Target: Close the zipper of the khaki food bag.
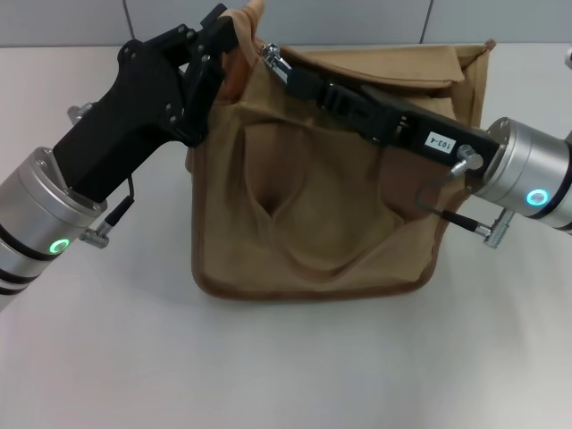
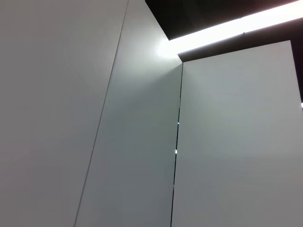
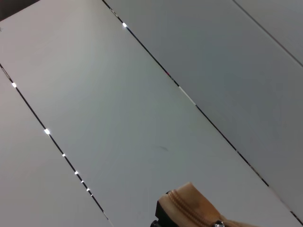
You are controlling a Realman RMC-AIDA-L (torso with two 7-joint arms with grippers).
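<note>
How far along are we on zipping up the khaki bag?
Done: both tools have reached the khaki food bag's top left end. In hand: the left tool is at the bag's raised corner fabric, and the right tool reaches across the top to the same end. The right wrist view shows zipper teeth on tan tape. Left: how much is closed cannot be seen.

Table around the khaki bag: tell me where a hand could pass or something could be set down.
Bare table spans the near side in front of the khaki food bag, and between bag and left arm. Crowded along the bag's top: the left gripper sits at its far-left corner, and the right gripper reaches across it.
</note>
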